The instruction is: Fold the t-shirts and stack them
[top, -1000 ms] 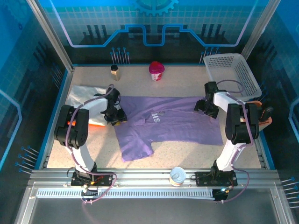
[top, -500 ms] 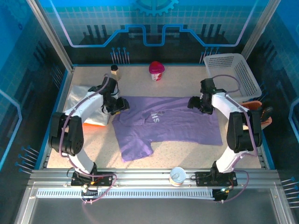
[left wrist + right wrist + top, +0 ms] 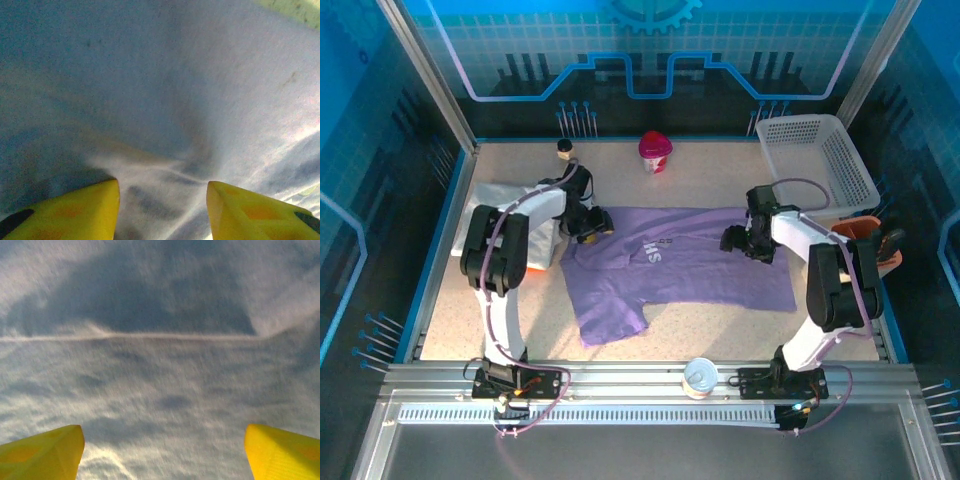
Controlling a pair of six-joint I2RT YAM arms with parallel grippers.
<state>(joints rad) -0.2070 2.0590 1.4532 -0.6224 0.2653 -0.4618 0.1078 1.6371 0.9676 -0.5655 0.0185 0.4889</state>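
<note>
Both claws had shifted over the lavender t-shirt: the left gripper up and rightward to the shirt's upper-left corner, the right gripper slightly leftward at centre right. Folding looked well under way. The shirt lay folded in half lengthwise mid-frame, one sleeve trailing toward lower left, and others were already stacked. A white t-shirt lay folded at left with an orange t-shirt peeking out beneath it, both apparently already done. The left arm reached forward, its fingers half spread over a wrinkle of cloth; whether they caught any I could not tell. The right claw stood wide, low over flat fabric, gripping nothing.
</note>
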